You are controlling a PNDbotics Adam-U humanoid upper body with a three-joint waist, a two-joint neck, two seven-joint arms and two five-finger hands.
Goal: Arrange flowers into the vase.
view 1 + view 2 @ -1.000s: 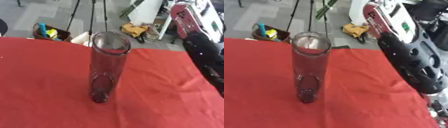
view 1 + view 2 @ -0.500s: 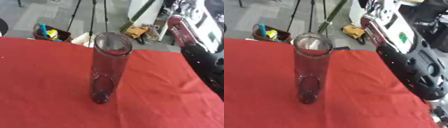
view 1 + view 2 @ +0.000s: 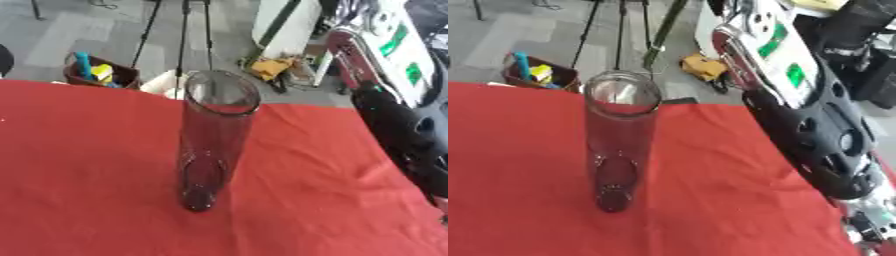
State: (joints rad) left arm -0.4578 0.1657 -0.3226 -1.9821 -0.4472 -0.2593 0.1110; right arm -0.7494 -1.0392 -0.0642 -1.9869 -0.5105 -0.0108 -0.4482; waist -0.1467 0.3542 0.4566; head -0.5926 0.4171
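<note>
So far, nothing placed: vase stands upright mid-bench, empty (no flowers in it). Right arm looms at 3 o'clock; hand closed. All stems still to go.

right arm blurred, perhaps robot hand beyond edge

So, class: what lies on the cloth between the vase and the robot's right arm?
Nothing: only bare red cloth separates the vase from the right arm, clearest in the right eye view.
</note>
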